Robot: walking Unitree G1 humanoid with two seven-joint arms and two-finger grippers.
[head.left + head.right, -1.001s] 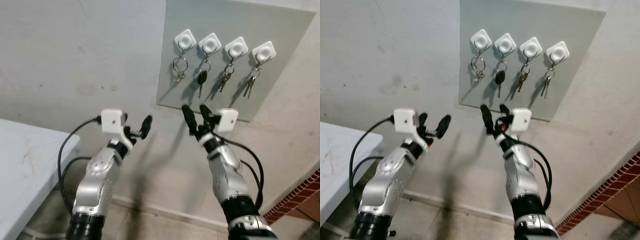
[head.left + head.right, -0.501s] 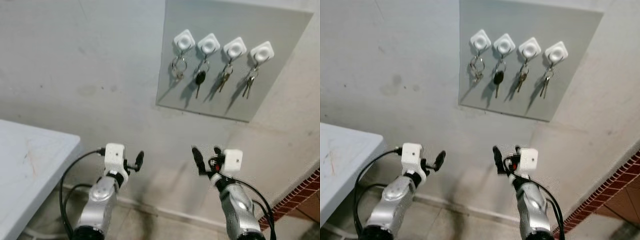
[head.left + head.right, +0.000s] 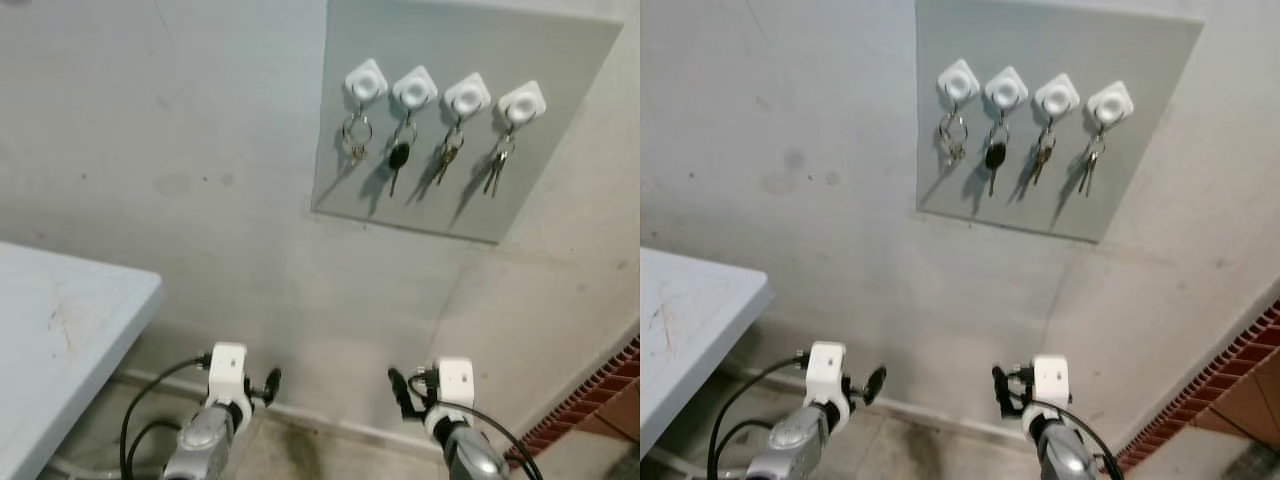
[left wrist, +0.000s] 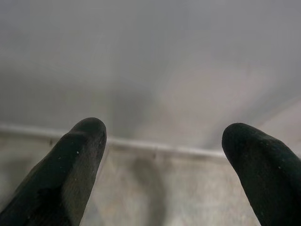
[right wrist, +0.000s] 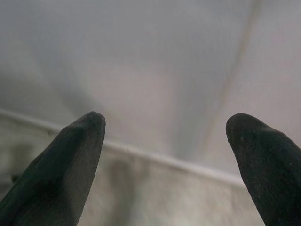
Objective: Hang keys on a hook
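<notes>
A grey board point(image 3: 560, 200) on the wall carries a row of white hooks point(image 3: 415, 88). A set of keys hangs from each: a ring of keys point(image 3: 355, 140) on the leftmost, a black-headed key point(image 3: 398, 158) beside it, then two more bunches point(image 3: 447, 160) point(image 3: 495, 170). My left gripper point(image 3: 260, 385) and right gripper point(image 3: 408, 388) are low, far below the board. Both are open with nothing between the fingers. The wrist views show the left gripper point(image 4: 165, 127) and the right gripper point(image 5: 168, 118) spread wide and facing the wall's base.
A white table point(image 3: 60, 320) juts in at the left. The wall meets the floor along a pale baseboard point(image 3: 330, 425). Red brick edging point(image 3: 620, 375) sits at the lower right.
Both arms have dropped from just below the key board to the bottom of the view. The grippers have stayed open, and the keys hang as before.
</notes>
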